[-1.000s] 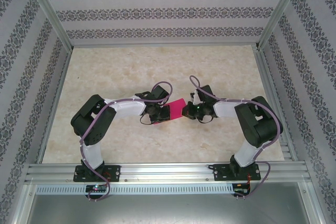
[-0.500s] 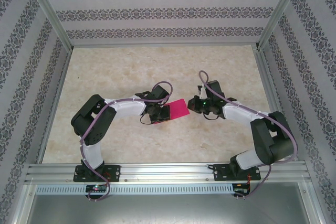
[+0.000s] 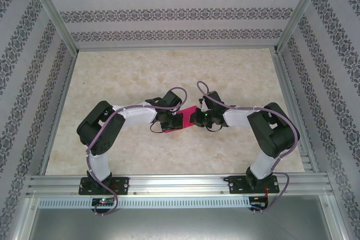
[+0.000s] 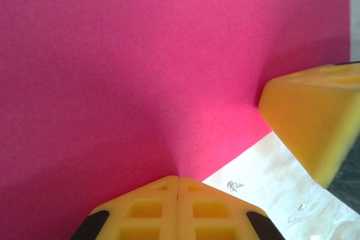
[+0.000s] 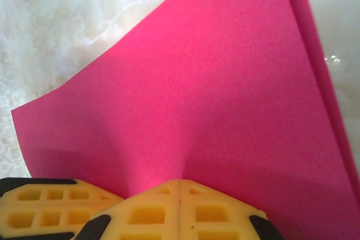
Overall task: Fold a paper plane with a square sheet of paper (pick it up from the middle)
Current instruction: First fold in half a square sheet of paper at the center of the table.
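Observation:
The square sheet of paper (image 3: 184,118) is bright magenta and lies partly folded between my two grippers at the table's middle. In the left wrist view the paper (image 4: 140,71) puckers where my left gripper (image 4: 178,178) is shut on its edge. My right gripper (image 5: 180,182) is also shut. Its joined tips push against the paper (image 5: 197,94) and leave a small dent, and a second layer shows along the right edge. From above, the left gripper (image 3: 171,121) and right gripper (image 3: 195,118) almost meet over the sheet. A right fingertip (image 4: 312,122) sits on the paper.
The marble-patterned table (image 3: 169,71) stretches well beyond the grippers to the back and both sides. Patterned walls and aluminium frame rails (image 3: 169,182) enclose it. A left-gripper finger (image 5: 39,206) sits close beside the right gripper's tips.
The right gripper swung away to the right, off the paper, then came back to it, staying shut. The left gripper has kept its place on the sheet.

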You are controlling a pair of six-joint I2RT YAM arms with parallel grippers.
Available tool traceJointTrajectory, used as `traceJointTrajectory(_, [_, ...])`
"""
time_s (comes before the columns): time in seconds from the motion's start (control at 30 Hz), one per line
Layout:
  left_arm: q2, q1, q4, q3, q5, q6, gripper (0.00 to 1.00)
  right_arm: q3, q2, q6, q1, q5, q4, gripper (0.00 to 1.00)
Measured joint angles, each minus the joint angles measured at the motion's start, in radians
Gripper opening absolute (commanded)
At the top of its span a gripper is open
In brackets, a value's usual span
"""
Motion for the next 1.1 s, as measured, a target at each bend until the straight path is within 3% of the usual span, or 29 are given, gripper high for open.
traceJointTrajectory(0.37, [-0.005,0.000,0.156,-0.067,0.064,-0.018,0.07,-0.023,-0.002,0.055,-0.013,0.008,0.032,0.03])
traceJointTrajectory(1.1, [-0.106,0.040,0.227,-0.211,0.020,-0.062,0.06,-0.018,0.018,0.075,-0.036,-0.032,0.034,0.02])
